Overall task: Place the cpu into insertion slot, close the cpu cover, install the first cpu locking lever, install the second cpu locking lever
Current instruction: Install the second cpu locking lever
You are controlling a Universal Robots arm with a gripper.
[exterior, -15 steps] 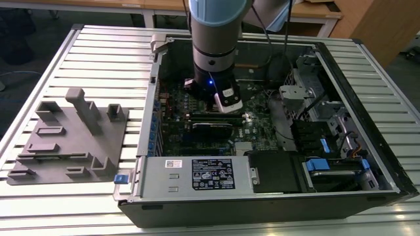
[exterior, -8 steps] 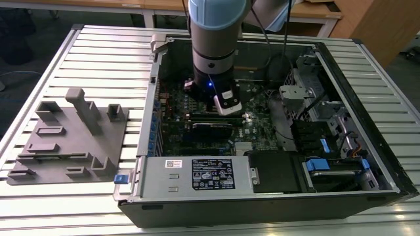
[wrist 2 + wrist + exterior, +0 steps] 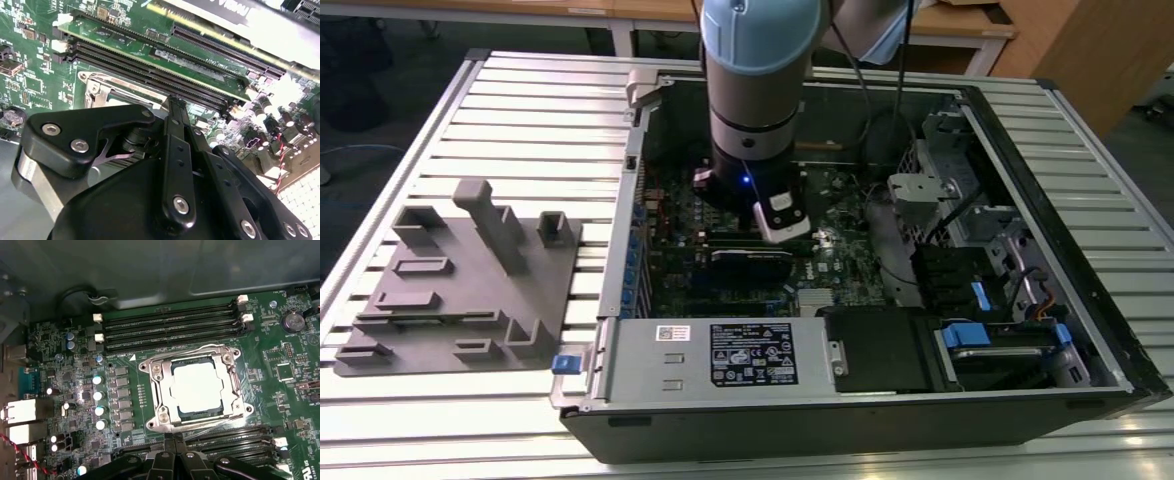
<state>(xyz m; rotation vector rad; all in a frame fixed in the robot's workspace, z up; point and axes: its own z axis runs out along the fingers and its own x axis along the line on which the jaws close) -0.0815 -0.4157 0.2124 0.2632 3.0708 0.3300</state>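
Cpu [image 3: 199,388] seated in the insertion slot [image 3: 175,407], cpu cover [image 3: 159,390] folded flat around it; placing and closing appear done. Whether the locking levers [image 3: 235,385] are latched cannot be told. Claw [image 3: 172,440], fingers together and empty, hovers at the socket's 6 o'clock edge, inside the computer case [image 3: 1067,330] on the worktop [image 3: 520,120].

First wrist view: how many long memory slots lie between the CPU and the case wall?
4: first slot beside the CPU, second slot, third slot, fourth slot nearest the case wall. Further slots past the CPU sit partly under the claw.
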